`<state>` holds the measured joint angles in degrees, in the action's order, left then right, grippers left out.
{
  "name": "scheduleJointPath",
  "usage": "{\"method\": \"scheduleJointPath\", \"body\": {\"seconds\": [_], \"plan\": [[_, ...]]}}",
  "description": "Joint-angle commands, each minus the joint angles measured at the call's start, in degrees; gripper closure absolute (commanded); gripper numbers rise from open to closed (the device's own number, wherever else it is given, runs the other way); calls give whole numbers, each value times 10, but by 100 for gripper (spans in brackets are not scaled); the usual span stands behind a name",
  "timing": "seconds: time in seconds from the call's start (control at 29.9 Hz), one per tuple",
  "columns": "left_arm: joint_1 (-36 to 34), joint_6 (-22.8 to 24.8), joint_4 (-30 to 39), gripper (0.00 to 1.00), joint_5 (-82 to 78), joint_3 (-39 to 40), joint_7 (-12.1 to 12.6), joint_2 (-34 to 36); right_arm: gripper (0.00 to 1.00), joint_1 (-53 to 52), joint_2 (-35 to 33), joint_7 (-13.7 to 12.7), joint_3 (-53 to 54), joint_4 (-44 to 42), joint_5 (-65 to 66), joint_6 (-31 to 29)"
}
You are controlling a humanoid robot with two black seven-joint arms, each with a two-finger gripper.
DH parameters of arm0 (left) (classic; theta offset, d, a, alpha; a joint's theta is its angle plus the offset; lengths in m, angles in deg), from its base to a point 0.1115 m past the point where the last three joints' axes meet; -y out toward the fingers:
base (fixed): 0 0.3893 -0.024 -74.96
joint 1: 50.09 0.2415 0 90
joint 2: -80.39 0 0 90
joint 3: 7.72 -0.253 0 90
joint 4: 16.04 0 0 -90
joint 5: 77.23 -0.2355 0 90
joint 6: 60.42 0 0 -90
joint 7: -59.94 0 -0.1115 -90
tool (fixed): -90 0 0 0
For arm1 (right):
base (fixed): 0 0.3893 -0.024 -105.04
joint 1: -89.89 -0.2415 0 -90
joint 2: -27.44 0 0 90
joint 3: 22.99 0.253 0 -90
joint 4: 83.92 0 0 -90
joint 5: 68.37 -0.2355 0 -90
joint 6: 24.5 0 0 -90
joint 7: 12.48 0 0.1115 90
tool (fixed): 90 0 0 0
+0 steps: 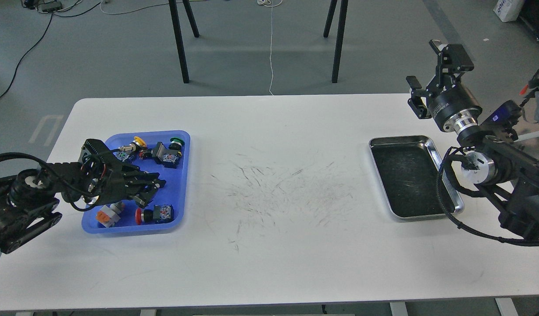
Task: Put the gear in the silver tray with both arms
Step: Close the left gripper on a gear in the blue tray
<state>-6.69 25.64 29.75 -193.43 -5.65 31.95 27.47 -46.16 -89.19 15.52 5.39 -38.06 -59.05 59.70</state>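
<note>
On a white table (273, 245) scuffed with dark marks, a blue plastic tray (181, 175) sat at the left, holding several push-button switches with red, yellow and green caps. The left gripper (153, 184) hung low over that tray's middle, fingers slightly parted, nothing visibly held. At the right lay the silver tray (405, 175), bare. The right gripper (427, 72) stood raised beyond the table's far right corner, fingers apart.

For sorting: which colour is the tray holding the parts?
Blue tray, clearest in the head view.
</note>
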Motion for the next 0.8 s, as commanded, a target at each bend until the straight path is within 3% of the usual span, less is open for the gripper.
{"method": "scheduleJointPath", "body": {"seconds": [0.0,0.77], "plan": [[-1,-5,1,81,-1,-6,0,1,1,0,0,0,0,-1,0,1],[-58,-9,35,80,81,1,0,0,1,0,0,0,-3,-2,0,1]]}}
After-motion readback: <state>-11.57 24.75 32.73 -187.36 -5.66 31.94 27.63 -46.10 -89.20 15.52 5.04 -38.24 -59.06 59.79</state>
